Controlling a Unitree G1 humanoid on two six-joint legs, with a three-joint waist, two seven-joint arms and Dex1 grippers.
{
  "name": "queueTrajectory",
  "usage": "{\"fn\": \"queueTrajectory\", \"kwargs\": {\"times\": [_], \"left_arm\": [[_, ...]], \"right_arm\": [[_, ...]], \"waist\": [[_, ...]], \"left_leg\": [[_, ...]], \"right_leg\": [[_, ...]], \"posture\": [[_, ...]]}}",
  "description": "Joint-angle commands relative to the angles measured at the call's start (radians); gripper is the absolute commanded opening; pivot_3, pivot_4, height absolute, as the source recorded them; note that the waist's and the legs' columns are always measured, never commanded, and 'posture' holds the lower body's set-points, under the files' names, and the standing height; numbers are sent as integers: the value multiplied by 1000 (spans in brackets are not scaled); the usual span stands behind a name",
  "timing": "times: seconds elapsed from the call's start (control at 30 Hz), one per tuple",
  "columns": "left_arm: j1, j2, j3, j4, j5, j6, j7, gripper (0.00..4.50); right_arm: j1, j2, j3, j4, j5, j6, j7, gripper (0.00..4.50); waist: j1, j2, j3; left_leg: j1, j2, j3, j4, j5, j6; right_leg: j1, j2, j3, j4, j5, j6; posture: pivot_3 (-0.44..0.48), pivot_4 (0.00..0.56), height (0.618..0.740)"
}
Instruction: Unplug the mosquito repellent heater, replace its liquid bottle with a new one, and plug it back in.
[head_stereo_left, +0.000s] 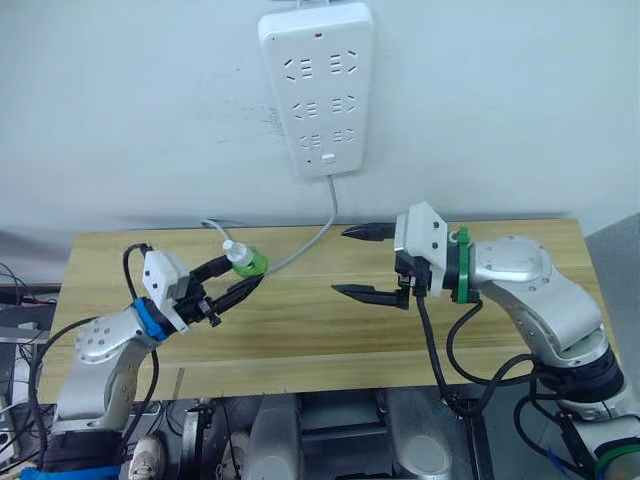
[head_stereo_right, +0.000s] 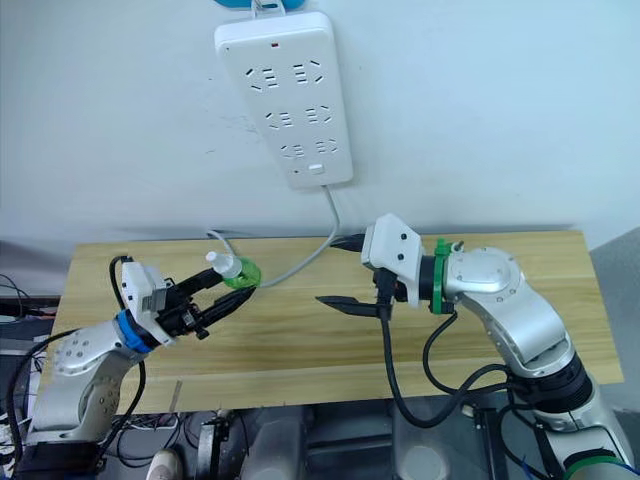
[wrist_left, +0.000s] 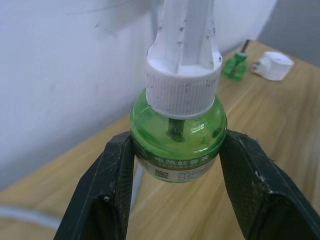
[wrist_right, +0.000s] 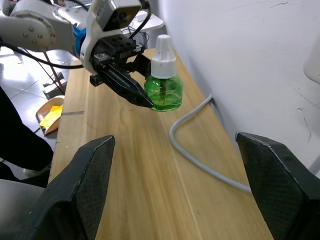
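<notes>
**New bottle held in the left tool, right tool waiting open**

The left tool (head_stereo_left: 232, 283) is clamped on the new bottle (head_stereo_left: 247, 261), a small green bottle with a whitish cap, its two black fingers (wrist_left: 116, 190) pressing the round body from either side. The bottle is held above the wooden counter (head_stereo_left: 300, 330), near the back edge, just beside the grey cable (wrist_right: 200, 160) that runs up to the white power strip (head_stereo_left: 318, 85) on the wall. All sockets of the strip are vacant. The right tool (head_stereo_left: 370, 262) hangs over the middle of the counter, well apart from the bottle, its fingers spread wide with nothing between them.

In the left wrist view, the heater (wrist_left: 272, 65) lies on the counter as a small white unit, with the old bottle (wrist_left: 235, 66), green and capless, just beside it; whether the two touch cannot be told.

Judged from this layout, the heater is already unplugged and emptied, and the cap of the new bottle is yet to come off.

Risks from here:
- The grip is on a smooth, curved body; twisting the cap could spin the bottle in the fingers or make it slip out.
- Once the cap is off, tilting the bottle could spill liquid.
- The nearby cable could snag a moving finger.
</notes>
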Motion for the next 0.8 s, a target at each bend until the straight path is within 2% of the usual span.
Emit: {"fn": "queueTrajectory", "kwargs": {"times": [0.03,0.27,0.53,0.8], "left_arm": [[-24,37,-14,-87,-30,81,-20,2193],[-157,107,-48,-151,-75,252,-57,2193],[-262,101,-128,-141,4,195,-130,2193],[-292,40,-170,-110,71,136,-116,2193]], "right_arm": [[-4,15,-10,-29,17,-5,-7,4026],[-56,68,-46,-50,111,130,-52,4026],[-139,110,-90,-69,246,309,-119,4026],[-170,106,-64,-66,239,309,-142,4026]], "waist": [[0,0,0],[0,0,0],[-1,0,0],[-2,0,0]], "left_leg": [[0,0,0,0,0,0],[0,0,0,0,0,0],[-1,0,0,1,0,0],[-2,0,1,1,0,0]], "right_leg": [[0,0,0,0,0,0],[0,0,0,1,0,0],[-2,0,0,1,0,0],[-2,0,0,2,0,0]], "posture": [[-146,366,730],[-155,379,730],[-167,396,730],[-181,409,730]]}}
